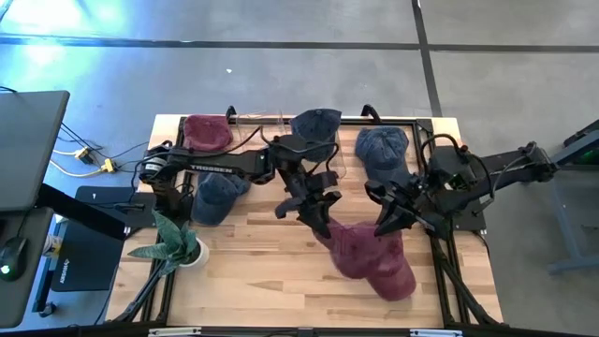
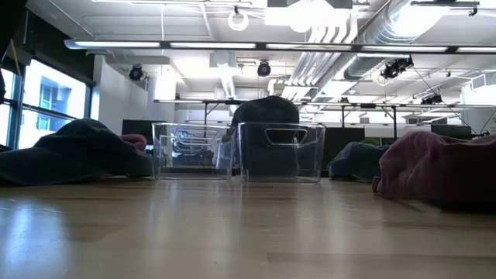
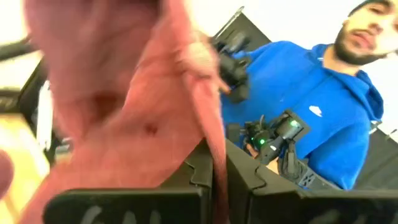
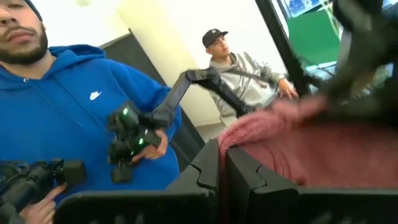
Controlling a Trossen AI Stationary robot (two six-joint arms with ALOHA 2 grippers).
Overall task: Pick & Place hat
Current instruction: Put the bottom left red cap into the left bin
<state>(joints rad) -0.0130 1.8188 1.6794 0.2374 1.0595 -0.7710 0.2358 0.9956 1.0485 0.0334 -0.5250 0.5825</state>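
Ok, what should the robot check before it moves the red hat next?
1. Left pincer shut on the red hat: ok, cloth sits pinched between its fingers in the left wrist view.
2. Right pincer shut on the same hat: ok, closed at the hat's edge.
3. Hat lifted off the table: ok, the pincers hold it well above the wood.
4. Clear bin free to take a hat: ok, the left one is empty; a dark hat already sits in the right one.
5. Plant out of the way: ok, it stands off to the left.
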